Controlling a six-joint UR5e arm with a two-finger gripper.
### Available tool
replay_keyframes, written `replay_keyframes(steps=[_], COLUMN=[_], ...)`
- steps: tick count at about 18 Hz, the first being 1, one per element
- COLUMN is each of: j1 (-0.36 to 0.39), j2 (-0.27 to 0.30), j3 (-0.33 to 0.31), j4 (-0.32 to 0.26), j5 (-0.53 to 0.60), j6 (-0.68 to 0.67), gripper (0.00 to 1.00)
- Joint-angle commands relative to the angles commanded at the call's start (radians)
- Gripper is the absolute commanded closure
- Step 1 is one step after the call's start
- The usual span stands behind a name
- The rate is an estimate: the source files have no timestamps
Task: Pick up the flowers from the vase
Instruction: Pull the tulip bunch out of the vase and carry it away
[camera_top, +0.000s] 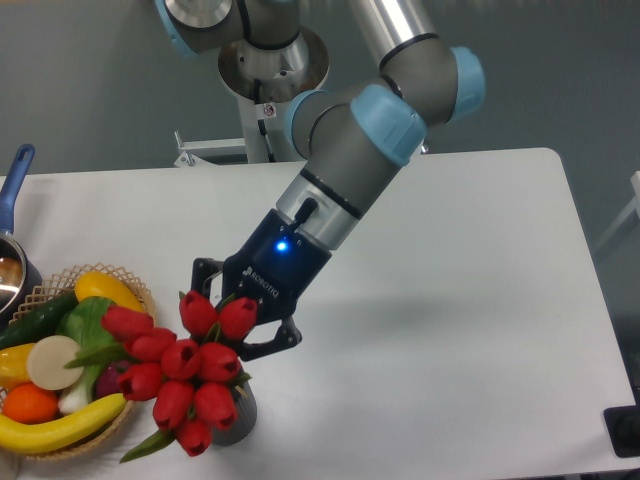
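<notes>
At the far left edge of the white tabletop (470, 300) a blue-handled pot (12, 245) shows only partly, its handle angled up and away; what is inside it I cannot make out. Just beside it sits a wicker basket (135, 283) heaped with toy vegetables: a yellow one at the top, a dark green cucumber, a leafy green piece, a pale round slice, an orange one and a long yellow one along the front rim. Next comes the bunch of flowers (185, 375), red tulip buds packed tight, their heads leaning out toward the basket and partly overlapping its right side, with a green leaf tip poking down at the lower left. The bunch's long axis runs slantwise, buds low and left, stems hidden up and right behind them. Under the buds the vase (238, 420) stands upright near the front edge, mostly covered by them, so whether the stems are inside its mouth I cannot tell. The end effector (240, 320) reaches down from the upper right, its two dark fingers clamped about the bunch just behind the topmost buds.
</notes>
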Motion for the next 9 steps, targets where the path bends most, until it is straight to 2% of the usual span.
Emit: replay_keyframes(steps=[9], j1=[0.054], j2=[0.008], j3=[0.052], j4=[-0.002], j5=[-0.089], j6=[-0.035], gripper=[1.0])
